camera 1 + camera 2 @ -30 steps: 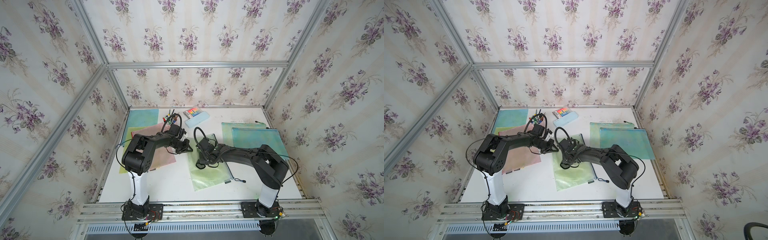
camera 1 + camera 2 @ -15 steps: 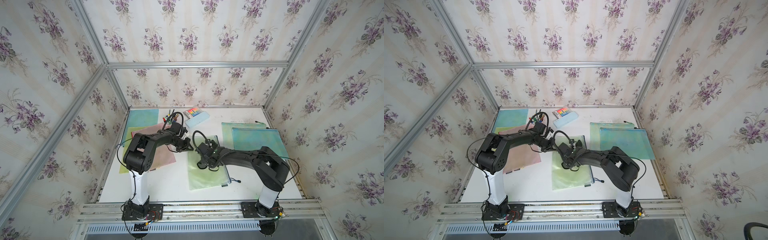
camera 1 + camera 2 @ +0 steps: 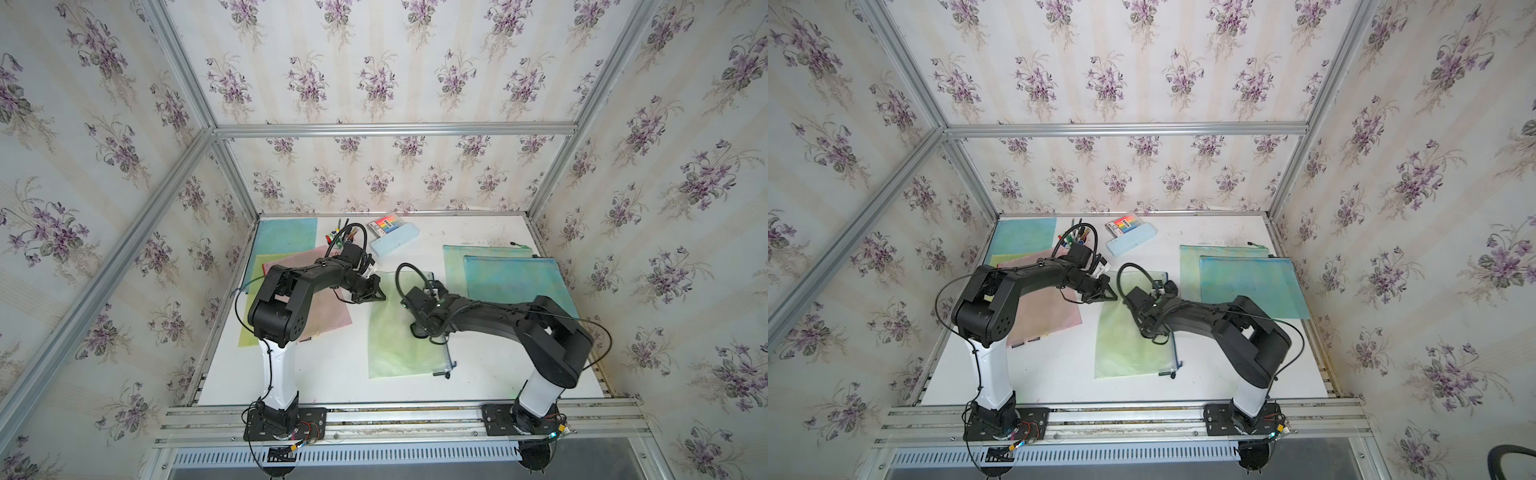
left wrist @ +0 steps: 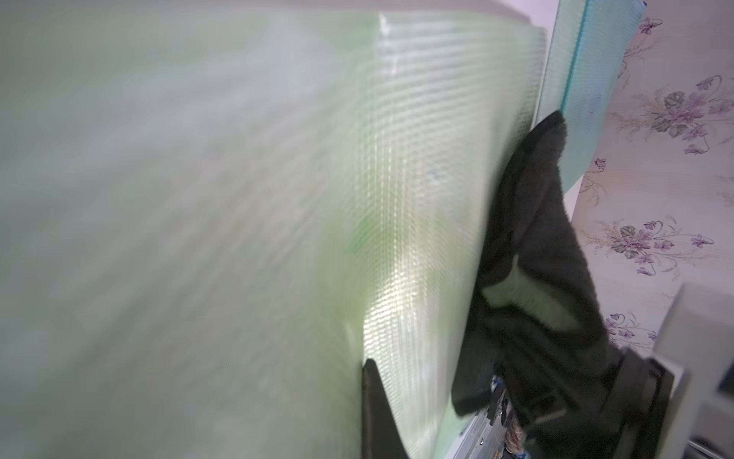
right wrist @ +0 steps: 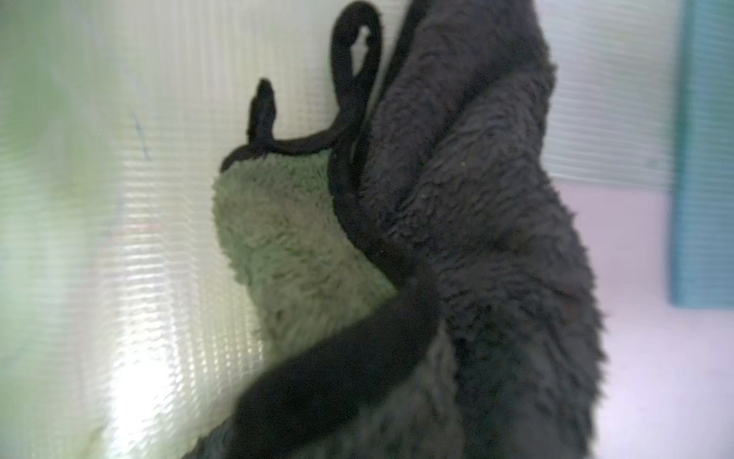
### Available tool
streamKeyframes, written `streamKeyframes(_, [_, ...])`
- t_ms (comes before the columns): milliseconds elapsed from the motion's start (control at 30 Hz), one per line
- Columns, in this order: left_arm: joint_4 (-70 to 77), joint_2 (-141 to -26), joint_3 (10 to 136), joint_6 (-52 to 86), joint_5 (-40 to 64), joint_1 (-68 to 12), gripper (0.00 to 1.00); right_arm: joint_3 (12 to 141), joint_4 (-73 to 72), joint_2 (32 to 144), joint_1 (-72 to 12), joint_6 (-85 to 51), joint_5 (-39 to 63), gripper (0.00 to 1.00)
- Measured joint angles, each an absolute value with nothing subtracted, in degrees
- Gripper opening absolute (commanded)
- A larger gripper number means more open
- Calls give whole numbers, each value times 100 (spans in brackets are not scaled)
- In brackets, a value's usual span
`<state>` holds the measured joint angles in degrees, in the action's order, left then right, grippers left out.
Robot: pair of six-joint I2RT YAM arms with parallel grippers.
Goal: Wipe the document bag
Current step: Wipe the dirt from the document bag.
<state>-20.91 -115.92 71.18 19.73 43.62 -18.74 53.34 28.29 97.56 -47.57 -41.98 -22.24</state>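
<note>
The green mesh document bag (image 3: 395, 353) (image 3: 1125, 353) lies flat mid-table. My left gripper (image 3: 380, 296) (image 3: 1113, 296) is shut, its tip down on the bag's far left edge. The left wrist view shows one dark finger (image 4: 377, 409) against the bag (image 4: 238, 198). My right gripper (image 3: 419, 330) (image 3: 1148, 332) is shut on a dark grey cloth (image 5: 476, 238) (image 4: 548, 278), which presses on the bag's right half. The cloth hides the right jaws in the wrist view, and its pale green side (image 5: 286, 238) lies on the mesh (image 5: 119, 278).
A pale green bag and a blue bag (image 3: 515, 278) overlap at the right. Pink and yellow bags (image 3: 328, 320) lie under the left arm, with another blue one (image 3: 286, 235) at the back left. Pens (image 3: 340, 237) and a blue case with a marker box (image 3: 390, 237) sit at the back.
The right gripper has dragged the cloth a little toward the front and right along the bag. The bag has turned straighter. The left gripper has stayed on the bag's edge.
</note>
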Motion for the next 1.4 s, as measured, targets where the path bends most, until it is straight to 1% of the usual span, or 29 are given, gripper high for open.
streamKeyframes(67, [-2115, -11592, 7118, 1942, 4372, -1894, 0, 5245, 3037, 9548, -4501, -4178, -2206, 22])
streamKeyframes(133, [-2145, -11592, 7120, 1918, 4364, -1903, 5, 5293, 3052, 9533, -4530, -4119, -2097, 22])
streamKeyframes(267, [-2228, -11524, 7072, 1870, 4322, -1865, 20, 5417, 2967, 9741, -4744, -4088, -2045, 22])
streamKeyframes(367, [-2241, -11319, 6814, 1852, 4370, -1879, 29, 5402, 2919, 9808, -4764, -4108, -2080, 22])
streamKeyframes(467, [-2248, -11089, 6410, 1855, 4434, -1900, 34, 5358, 2858, 9870, -4794, -4174, -2158, 22])
streamKeyframes(567, [-2239, -10801, 5986, 1859, 4501, -1942, 35, 5339, 2856, 9902, -4794, -4198, -2165, 23])
streamKeyframes(733, [-2233, -10460, 5472, 1903, 4547, -2171, 34, 5408, 2864, 9797, -4794, -4176, -2139, 24])
streamKeyframes(833, [-2147, -10357, 5271, 1955, 4598, -2213, 32, 5369, 2783, 9596, -4779, -4027, -1815, 27])
streamKeyframes(900, [-2062, -10326, 5199, 2025, 4626, -2213, 30, 5369, 2637, 9461, -4823, -3887, -1466, 37])
streamKeyframes(967, [-2029, -10315, 5168, 2056, 4619, -2220, 27, 5336, 2467, 9351, -4866, -3708, -1081, 52])
streamKeyframes(1033, [-2034, -10307, 5181, 2071, 4598, -2233, 25, 5334, 2445, 9279, -4873, -3479, -786, 65])
streamKeyframes(1167, [-2062, -10304, 5312, 2069, 4534, -2237, 24, 5424, 2558, 9006, -4814, -2930, -716, 99])
streamKeyframes(1267, [-2084, -10291, 5354, 2049, 4495, -2237, 23, 5594, 2646, 8860, -4633, -2418, -709, 100])
streamKeyframes(1400, [-2095, -10263, 5341, 2040, 4484, -2237, 23, 5837, 2727, 8925, -4510, -1662, -701, 100])
